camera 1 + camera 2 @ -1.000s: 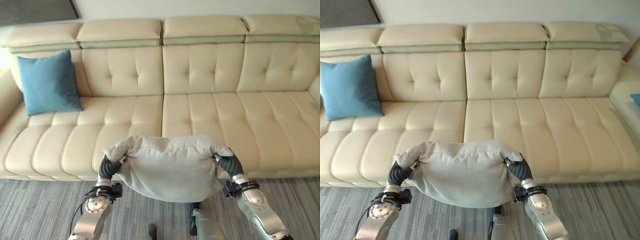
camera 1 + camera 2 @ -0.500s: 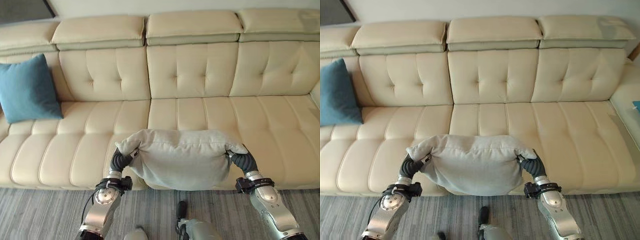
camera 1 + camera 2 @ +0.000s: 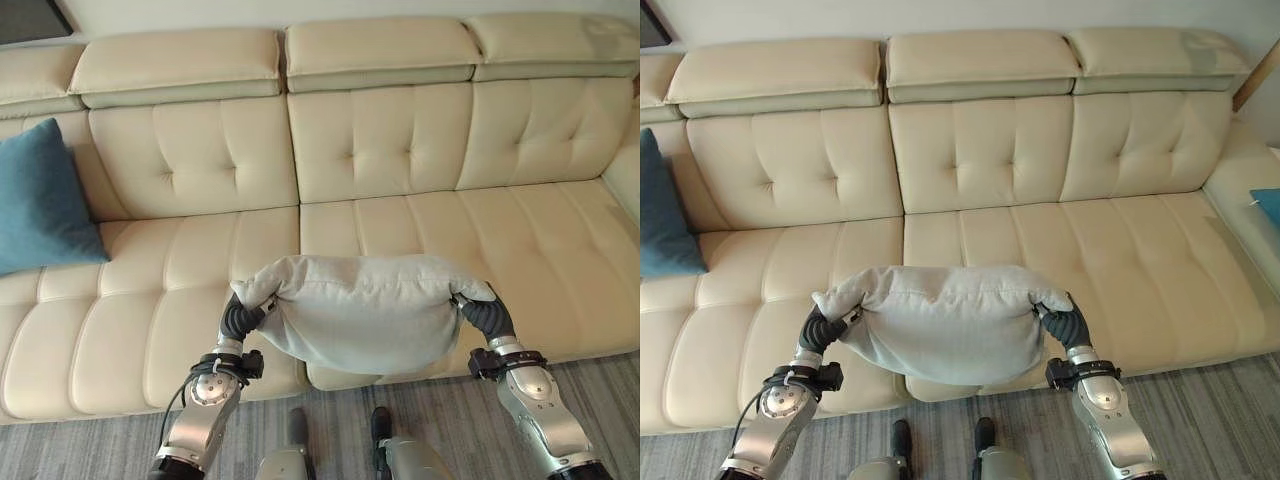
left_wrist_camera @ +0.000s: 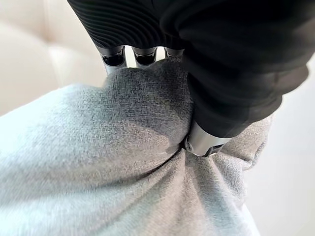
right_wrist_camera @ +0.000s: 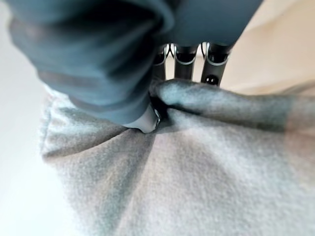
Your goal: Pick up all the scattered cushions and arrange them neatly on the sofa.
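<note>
Grey cushion point(image 3: 940, 325) held up between my hands, over the front edge of the cream sofa point(image 3: 970, 160) | my left hand point(image 3: 820, 328) grips its left corner | my right hand point(image 3: 1065, 322) grips its right corner | blue cushion point(image 3: 658, 215) leans at the sofa's left end

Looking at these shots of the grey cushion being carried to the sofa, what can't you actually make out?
- Blue cushion: cut off by the eye views' left edge.
- Sofa seat front: hidden behind the grey cushion.
- Left hand and right hand: fingertips buried in the grey cushion's fabric.
- Blue object: cropped by the right eye view's edge, unidentifiable.
</note>
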### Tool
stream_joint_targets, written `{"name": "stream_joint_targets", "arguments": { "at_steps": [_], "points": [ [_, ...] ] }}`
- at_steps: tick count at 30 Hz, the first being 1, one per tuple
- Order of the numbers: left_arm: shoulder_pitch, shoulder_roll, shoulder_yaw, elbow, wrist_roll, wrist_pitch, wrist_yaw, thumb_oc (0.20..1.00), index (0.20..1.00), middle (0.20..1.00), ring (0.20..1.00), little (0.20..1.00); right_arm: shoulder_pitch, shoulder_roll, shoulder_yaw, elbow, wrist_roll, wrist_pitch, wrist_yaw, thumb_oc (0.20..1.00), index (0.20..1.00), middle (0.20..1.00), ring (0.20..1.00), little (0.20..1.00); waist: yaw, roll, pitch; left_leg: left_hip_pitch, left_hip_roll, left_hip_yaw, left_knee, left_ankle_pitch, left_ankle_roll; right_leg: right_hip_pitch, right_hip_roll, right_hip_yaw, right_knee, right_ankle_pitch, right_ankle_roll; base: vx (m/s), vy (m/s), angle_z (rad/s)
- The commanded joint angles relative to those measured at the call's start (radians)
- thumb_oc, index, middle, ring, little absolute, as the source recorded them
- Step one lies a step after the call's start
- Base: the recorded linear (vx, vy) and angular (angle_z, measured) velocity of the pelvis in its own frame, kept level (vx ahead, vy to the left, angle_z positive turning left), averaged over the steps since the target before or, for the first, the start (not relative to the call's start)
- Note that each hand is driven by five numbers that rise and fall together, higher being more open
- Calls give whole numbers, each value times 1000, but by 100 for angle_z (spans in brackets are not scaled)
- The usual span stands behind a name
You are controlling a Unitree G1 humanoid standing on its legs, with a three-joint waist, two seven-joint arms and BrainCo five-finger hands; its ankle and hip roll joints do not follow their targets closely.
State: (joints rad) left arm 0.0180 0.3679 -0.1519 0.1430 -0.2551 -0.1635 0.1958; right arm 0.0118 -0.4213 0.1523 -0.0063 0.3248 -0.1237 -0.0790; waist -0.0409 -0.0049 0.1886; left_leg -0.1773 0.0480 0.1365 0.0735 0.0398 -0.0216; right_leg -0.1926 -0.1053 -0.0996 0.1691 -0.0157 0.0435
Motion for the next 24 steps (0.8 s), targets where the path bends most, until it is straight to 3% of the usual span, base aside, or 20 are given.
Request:
{"name": "stream_joint_targets", "arguments": {
  "at_steps": [1, 6, 9, 14, 18, 24],
  "points": [
    [-104, 69, 56, -52, 35, -110, 64, 200, 200, 200, 200, 200, -162, 31, 16, -85, -11, -114, -22, 200, 200, 200, 200, 200, 34, -52, -44, -72, 32, -6, 175, -165, -10, 33, -110, 51, -101, 63, 95, 11, 53, -3],
    [-243, 98, 22, -7, 56, -123, 124, 200, 200, 200, 200, 200, -296, 51, 67, -52, -14, -131, -66, 200, 200, 200, 200, 200, 38, -56, -41, -113, 13, -9, 177, -161, -5, -3, -117, 56, -113, 88, 98, -23, 39, 4],
    [-426, 125, -24, 60, 58, -136, 199, 200, 200, 200, 200, 200, -507, 94, 142, 15, -17, -146, -136, 200, 200, 200, 200, 200, 49, -62, -35, -141, 5, -9, 156, -145, -7, -39, -117, 55, -134, 116, 101, -38, 2, 5],
    [-597, 173, -79, 152, 54, -143, 244, 200, 200, 200, 200, 200, -701, 87, 206, 119, -51, -140, -200, 200, 200, 200, 200, 200, 62, -64, -23, -169, -1, -12, 128, -120, -14, -75, -118, 47, -155, 142, 105, -6, -5, 1],
    [-867, 220, -200, 372, 1, -139, 273, 200, 200, 200, 200, 200, -952, 87, 270, 381, -21, -127, -280, 200, 200, 200, 200, 200, 79, -57, 9, -230, -3, -25, 106, -84, -30, -146, -117, 34, -174, 172, 113, -47, -48, 9],
    [-1066, 238, -279, 545, -32, -137, 285, 200, 200, 200, 200, 200, -1157, 63, 298, 646, 67, -131, -311, 200, 200, 200, 200, 200, 93, -49, 45, -330, -5, -46, 96, -48, -44, -248, -109, 24, -186, 199, 123, -58, -54, 1]
  ]
}}
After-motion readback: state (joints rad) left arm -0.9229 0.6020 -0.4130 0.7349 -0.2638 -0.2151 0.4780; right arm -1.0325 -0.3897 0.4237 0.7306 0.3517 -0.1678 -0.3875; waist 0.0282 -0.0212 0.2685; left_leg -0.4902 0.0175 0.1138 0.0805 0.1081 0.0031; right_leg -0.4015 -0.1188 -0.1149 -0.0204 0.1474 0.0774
